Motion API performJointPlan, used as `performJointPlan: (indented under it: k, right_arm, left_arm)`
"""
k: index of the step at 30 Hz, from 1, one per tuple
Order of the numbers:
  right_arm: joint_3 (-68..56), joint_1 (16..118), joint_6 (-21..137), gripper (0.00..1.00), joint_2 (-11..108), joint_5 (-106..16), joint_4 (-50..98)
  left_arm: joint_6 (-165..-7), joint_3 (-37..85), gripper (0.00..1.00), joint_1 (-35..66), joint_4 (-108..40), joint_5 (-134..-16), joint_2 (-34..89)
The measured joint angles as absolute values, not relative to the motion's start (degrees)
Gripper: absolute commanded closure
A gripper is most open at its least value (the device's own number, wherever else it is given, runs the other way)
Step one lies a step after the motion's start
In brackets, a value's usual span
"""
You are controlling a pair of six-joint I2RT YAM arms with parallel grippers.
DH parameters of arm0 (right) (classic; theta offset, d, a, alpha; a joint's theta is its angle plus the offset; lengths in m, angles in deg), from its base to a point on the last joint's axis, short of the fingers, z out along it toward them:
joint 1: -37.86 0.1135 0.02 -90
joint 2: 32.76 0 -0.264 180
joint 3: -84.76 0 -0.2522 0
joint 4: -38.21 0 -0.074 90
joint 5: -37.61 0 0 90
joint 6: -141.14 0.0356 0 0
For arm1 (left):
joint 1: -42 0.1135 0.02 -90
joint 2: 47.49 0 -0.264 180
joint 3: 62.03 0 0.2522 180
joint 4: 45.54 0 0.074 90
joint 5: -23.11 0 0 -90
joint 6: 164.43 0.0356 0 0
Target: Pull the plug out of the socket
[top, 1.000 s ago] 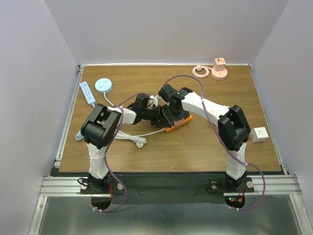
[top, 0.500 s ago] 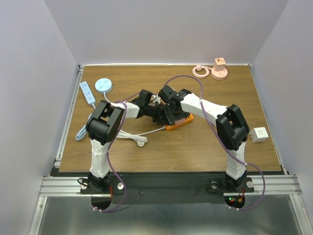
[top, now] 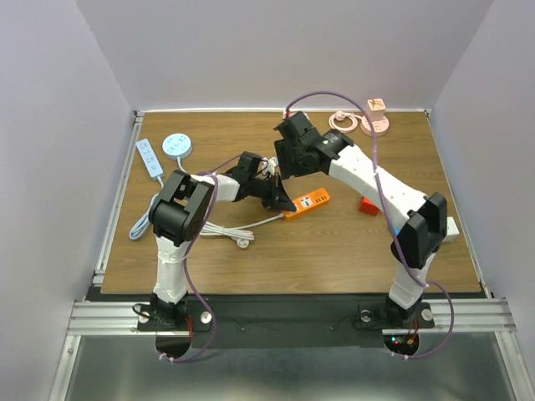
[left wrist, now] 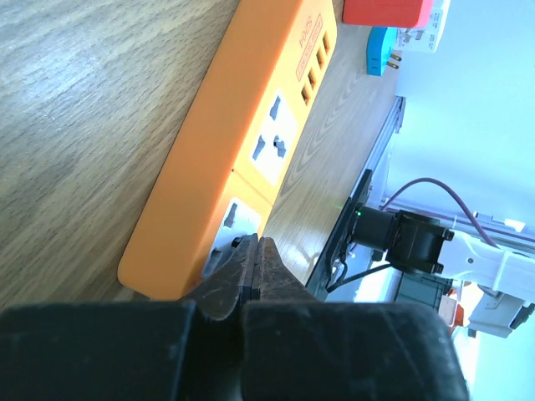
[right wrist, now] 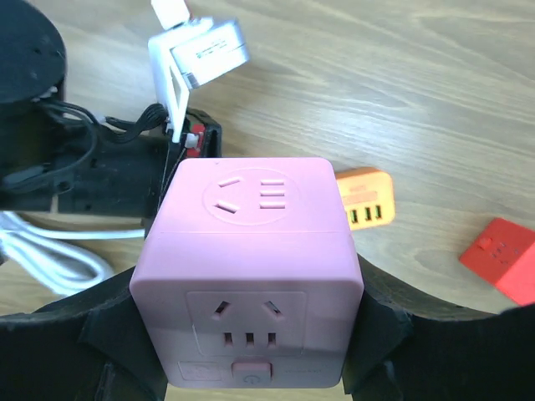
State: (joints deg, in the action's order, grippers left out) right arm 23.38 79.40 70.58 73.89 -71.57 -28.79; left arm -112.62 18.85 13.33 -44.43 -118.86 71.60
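- Top external view puts the left tool [left wrist: 251, 263] low at the near end of the orange power strip [left wrist: 242, 125]. Its fingers are pressed together, tips against the strip's white end piece. I cannot tell whether they pinch anything.
- Above and just beside that, the right tool [right wrist: 251, 334] pinches the pink cube plug [right wrist: 251, 267] by two opposite flat sides. The cube is raised off the surface [right wrist: 435, 109] and apart from the strip, so the plug looks free of its socket.
- The step in hand is probably carrying the cube clear. Lift straight and keep the cube level, since the prongs underneath are hidden and could catch the strip if it tilts.
- The left tool should pin the strip until the cube is well apart.
- To the right lie a red block [right wrist: 501, 259] and a blue plug [left wrist: 380, 50]. Set the cube down on bare wood, away from both.
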Motion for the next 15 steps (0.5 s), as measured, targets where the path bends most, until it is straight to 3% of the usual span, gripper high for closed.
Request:
performJointPlan:
  k: [6, 15]
  right_arm:
    - [22.6, 75.0, 74.4, 1.0, 71.0, -74.4, -29.2]
    - [17.9, 48.3, 79.6, 0.99, 74.4, -79.4, -30.4]
  left_arm:
    - [-112.6, 18.8, 1.0, 13.3, -44.4, -118.6, 71.2]
    - [-110.8, 19.5, 1.0, 12.2, -38.8, -109.7, 66.9]
